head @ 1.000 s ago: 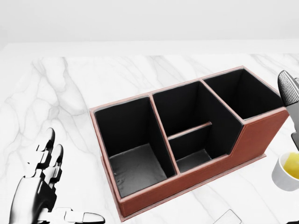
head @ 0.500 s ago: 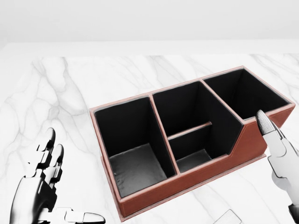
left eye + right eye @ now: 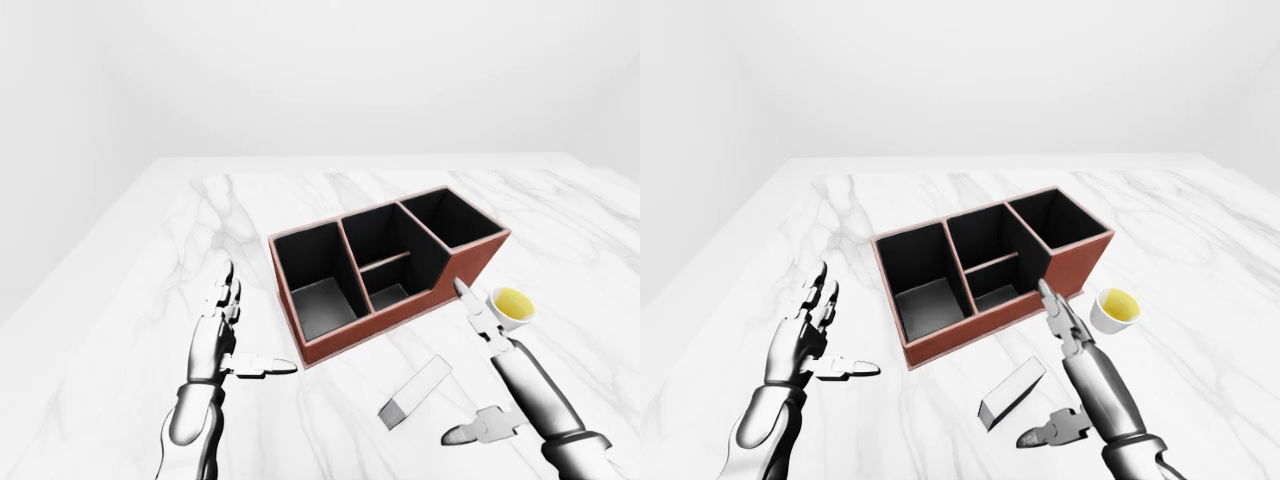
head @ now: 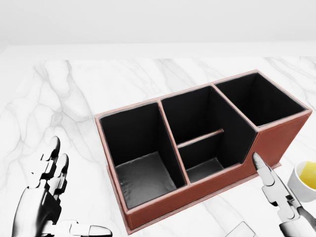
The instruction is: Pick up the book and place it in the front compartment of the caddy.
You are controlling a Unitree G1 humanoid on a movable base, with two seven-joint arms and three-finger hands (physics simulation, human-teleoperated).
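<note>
One book (image 3: 1011, 393), one four-compartment caddy (image 3: 385, 268), seemingly.

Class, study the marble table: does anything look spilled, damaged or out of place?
Nothing stands out. The caddy sits flat at an angle, its compartments empty. The book lies flat on the table, and the cup stands upright, nothing spilled. Both the left hand and right hand are open.

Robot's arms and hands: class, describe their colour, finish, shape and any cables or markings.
Both arms are glossy silver-grey metal tubes, shading to black. The left hand and right hand each have slim, segmented fingers in white and grey with dark joints and tapered tips. A dark band rings the right wrist. No cables, sleeves or markings show.
</note>
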